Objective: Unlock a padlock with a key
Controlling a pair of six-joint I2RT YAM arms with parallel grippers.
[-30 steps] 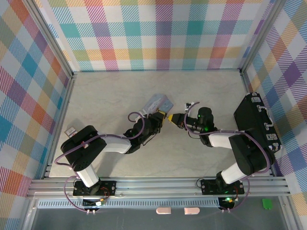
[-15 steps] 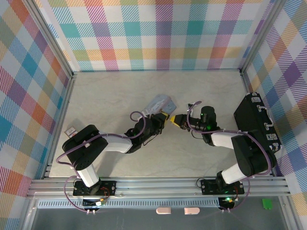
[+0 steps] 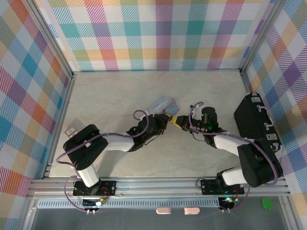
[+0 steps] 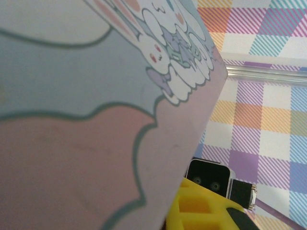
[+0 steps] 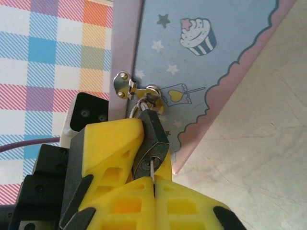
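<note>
The dark padlock (image 5: pixel 152 140) hangs by its silver shackle (image 5: pixel 142 101) from the hasp of a pale blue cartoon tin (image 5: pixel 216 57). My left gripper (image 3: pixel 168 118) is shut on the padlock body, with its yellow fingers (image 5: pixel 108 143) on either side of it. The thin silver key (image 5: pixel 152 170) sits in the keyhole on the padlock's underside. My right gripper (image 5: pixel 153 187) is shut on the key's head, its pads pressed together. In the top view my right gripper (image 3: pixel 179 120) meets the left one tip to tip beside the tin (image 3: pixel 160 103). The padlock and key are too small to make out there.
A big black case (image 3: pixel 256 125) lies at the right, close to the right arm's elbow. The tin's printed side (image 4: pixel 96 120) is very close to the left wrist camera, with a yellow finger (image 4: pixel 201 208) under its edge. Checked walls enclose the pale table (image 3: pixel 110 91).
Both grippers, still joined at the padlock, have shifted slightly to the right, and the tin has moved with them. Both grips are unchanged.
</note>
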